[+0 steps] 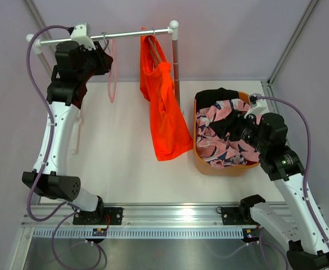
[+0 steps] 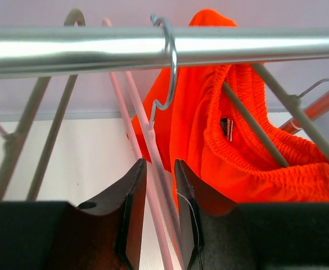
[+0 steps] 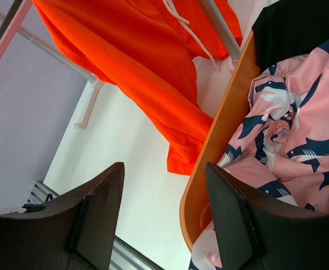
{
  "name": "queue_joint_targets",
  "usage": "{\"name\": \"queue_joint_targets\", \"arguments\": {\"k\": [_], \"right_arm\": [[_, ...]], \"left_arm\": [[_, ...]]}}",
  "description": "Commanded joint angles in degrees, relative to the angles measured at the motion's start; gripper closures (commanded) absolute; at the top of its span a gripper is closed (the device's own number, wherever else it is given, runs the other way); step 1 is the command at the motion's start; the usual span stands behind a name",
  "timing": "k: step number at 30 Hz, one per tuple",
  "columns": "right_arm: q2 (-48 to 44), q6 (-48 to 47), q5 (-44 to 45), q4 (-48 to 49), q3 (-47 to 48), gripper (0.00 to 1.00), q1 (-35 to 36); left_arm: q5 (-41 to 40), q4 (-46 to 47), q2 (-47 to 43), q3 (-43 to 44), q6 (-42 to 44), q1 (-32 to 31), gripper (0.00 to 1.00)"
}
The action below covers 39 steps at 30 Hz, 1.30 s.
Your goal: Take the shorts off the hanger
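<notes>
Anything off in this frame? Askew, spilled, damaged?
Orange shorts hang askew on the grey hanger: waistband bunched and slanting along its arms, not level. Pink shorts and black shorts sit inside the basket, nothing spilled. No damage visible.

Top external: sits high above and behind both arm bases, looks down and forward over the white tabletop (image 1: 119, 163) to the silver metal rail (image 1: 125, 36) at the far wall. Far off; takes in the whole scene.

Left wrist: sits close under that rail, looks slightly down and across it between the jaws of the left gripper (image 2: 160, 191).

Right wrist: sits above the orange plastic basket (image 3: 215, 146), faces left across the table past the right gripper (image 3: 164, 208).

Shared by all three: the bright orange cloth shorts (image 1: 164, 118). By top and right wrist: basket and the pink shorts with navy-and-white print (image 3: 316, 174). By top and left wrist: rail.
</notes>
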Motion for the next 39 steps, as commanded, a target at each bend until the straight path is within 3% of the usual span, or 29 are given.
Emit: {"name": "queue_joint_targets", "arguments": {"k": [1, 9, 11, 16, 21, 23, 29, 31, 39], "right_arm": [[-0.01, -0.4, -1.06, 1.78, 0.32, 0.32, 0.32], [-0.01, -0.49, -0.8, 1.16, 0.23, 0.33, 0.32], [-0.1, -0.49, -0.62, 0.99, 0.23, 0.33, 0.32], [-0.19, -0.31, -0.54, 0.37, 0.32, 0.33, 0.32], [-0.1, -1.19, -0.1, -1.56, 0.67, 0.33, 0.32], [0.16, -1.8, -0.01, -2.88, 1.02, 0.33, 0.32], [0.08, -3.47, -0.1, -6.65, 3.31, 0.33, 0.32], [0.08, -4.0, 0.25, -7.71, 3.84, 0.33, 0.32], [0.34, -5.06, 0.34, -9.38, 4.28, 0.33, 0.32]], "left_arm": [[-2.73, 2.21, -4.99, 0.95, 1.14, -0.84, 0.69], [-6.61, 2.47, -9.3, 2.27, 1.41, -6.02, 0.69], [-7.48, 2.99, -9.48, 2.8, 1.32, -10.23, 0.7], [-19.32, 5.88, -7.03, 3.32, 2.29, -22.87, 0.69], [-29.35, 10.19, -1.14, 4.38, 0.09, -30.18, 0.7], [-34.81, 13.09, 2.02, 4.12, -2.01, -31.07, 0.74], [-39.65, 17.24, 11.06, 9.11, -6.67, -31.42, 0.74], [-41.93, 15.65, 13.62, 13.6, -7.55, -31.43, 0.71], [-48.18, 19.43, 18.28, 16.15, -5.71, -31.25, 0.63]]}}
